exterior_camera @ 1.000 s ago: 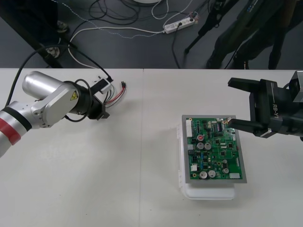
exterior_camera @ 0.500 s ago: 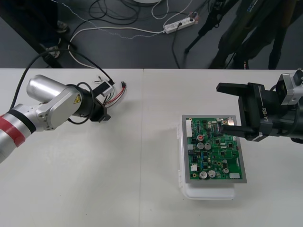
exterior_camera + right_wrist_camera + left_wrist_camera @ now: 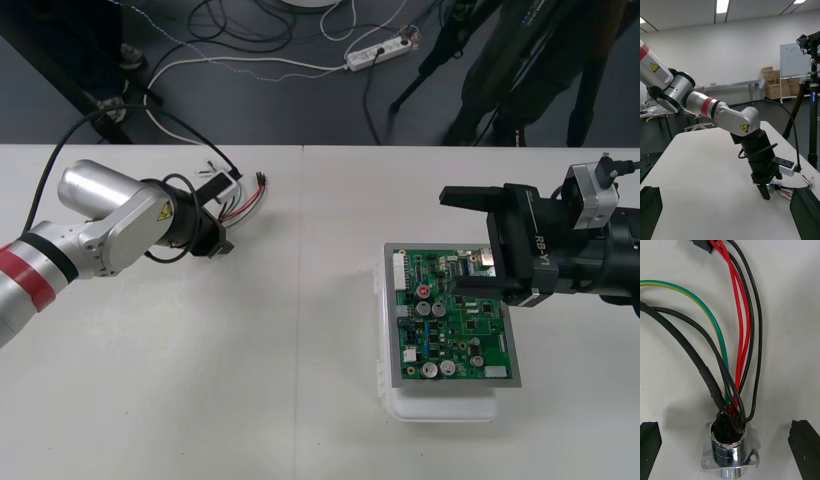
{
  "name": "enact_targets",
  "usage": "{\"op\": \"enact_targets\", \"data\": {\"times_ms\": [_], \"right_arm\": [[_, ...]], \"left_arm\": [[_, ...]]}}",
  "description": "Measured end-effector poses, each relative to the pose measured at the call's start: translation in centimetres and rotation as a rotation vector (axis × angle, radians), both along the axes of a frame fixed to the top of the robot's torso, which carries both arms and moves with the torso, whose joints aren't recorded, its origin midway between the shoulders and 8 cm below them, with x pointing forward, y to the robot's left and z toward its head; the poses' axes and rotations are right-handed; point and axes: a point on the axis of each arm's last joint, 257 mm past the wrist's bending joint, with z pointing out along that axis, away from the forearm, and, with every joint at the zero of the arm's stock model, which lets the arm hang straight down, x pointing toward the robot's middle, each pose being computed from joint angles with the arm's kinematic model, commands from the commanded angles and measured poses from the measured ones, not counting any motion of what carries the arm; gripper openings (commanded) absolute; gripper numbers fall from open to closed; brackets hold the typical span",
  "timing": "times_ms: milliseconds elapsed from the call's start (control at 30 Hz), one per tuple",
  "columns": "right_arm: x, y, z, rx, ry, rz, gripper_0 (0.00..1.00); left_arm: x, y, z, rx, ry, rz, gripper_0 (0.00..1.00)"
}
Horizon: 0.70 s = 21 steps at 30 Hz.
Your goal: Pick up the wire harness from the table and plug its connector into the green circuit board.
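Counting one harness (image 3: 738,333) | one board (image 3: 455,325) | left pincer (image 3: 727,425), right pincer (image 3: 452,245) both spread

Left arm (image 3: 105,215): silver cylindrical links with a red ring (image 3: 20,275), a yellow triangular warning sticker (image 3: 158,207) and a black cable (image 3: 60,135) looping beside it; its black wrist carries a small white box (image 3: 217,185). Right end effector (image 3: 450,245): black, blocky, two flat fingers (image 3: 470,196), white lettering "RB-Y1" (image 3: 540,255), silver camera block (image 3: 585,195) behind.

Front view looks steeply down on the table (image 3: 250,400). Left wrist sits close above it. Right wrist looks level across, sharing the left claw (image 3: 765,194) with front.
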Motion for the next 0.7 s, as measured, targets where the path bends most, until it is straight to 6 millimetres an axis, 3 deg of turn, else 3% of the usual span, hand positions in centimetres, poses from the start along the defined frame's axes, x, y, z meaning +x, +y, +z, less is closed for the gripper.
{"op": "enact_targets", "data": {"times_ms": [167, 233, 433, 533, 700], "right_arm": [[0.33, 0.06, -0.79, -0.033, 0.000, -0.011, 1.00], [0.34, 0.08, -0.75, -0.033, -0.001, -0.011, 1.00], [0.42, 0.16, -0.51, -0.033, -0.026, -0.010, 1.00], [0.47, 0.22, -0.36, -0.036, -0.111, -0.014, 1.00], [0.49, 0.22, -0.32, -0.038, -0.179, -0.018, 1.00]], "left_arm": [[0.07, 0.10, 0.03, 0.005, -0.003, 0.000, 1.00], [0.07, 0.10, 0.03, 0.005, -0.004, 0.000, 0.91], [0.09, 0.12, 0.03, 0.006, -0.004, 0.000, 0.42], [0.09, 0.11, 0.03, 0.006, -0.004, -0.001, 0.01], [0.10, 0.12, 0.04, 0.006, -0.005, -0.001, 0.00]]}}
